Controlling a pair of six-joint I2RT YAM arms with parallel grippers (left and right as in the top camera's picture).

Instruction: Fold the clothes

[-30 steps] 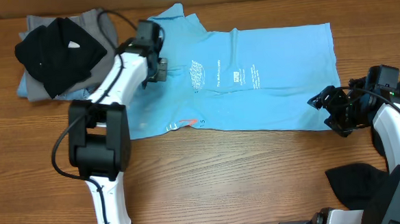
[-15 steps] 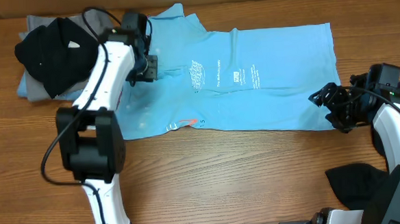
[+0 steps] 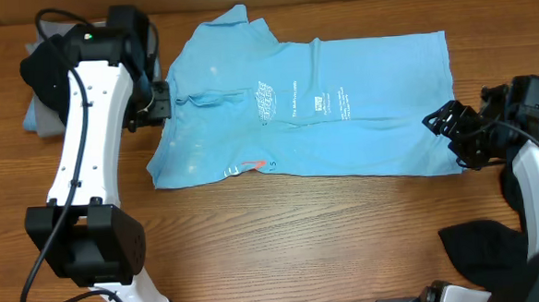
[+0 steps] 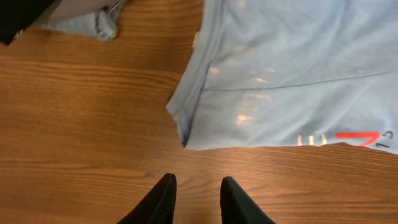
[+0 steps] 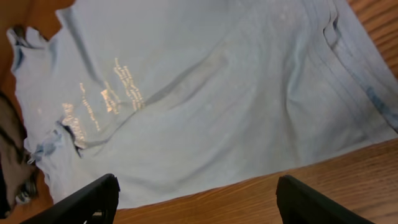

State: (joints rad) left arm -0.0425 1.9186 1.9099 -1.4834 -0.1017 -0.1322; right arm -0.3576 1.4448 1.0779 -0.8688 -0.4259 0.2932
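With my left end effector (image 4: 198,180) slightly spread and empty, the corner of the sky-blue T-shirt (image 4: 286,68) just ahead, I risk pinching one layer and bunching the fold.

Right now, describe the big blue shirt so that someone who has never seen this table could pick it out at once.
On the wooden table, look to the middle. The sky-blue T-shirt lies spread flat there; unlike the heaped dark clothes at the left end, it carries white lettering and a coral-red mark.
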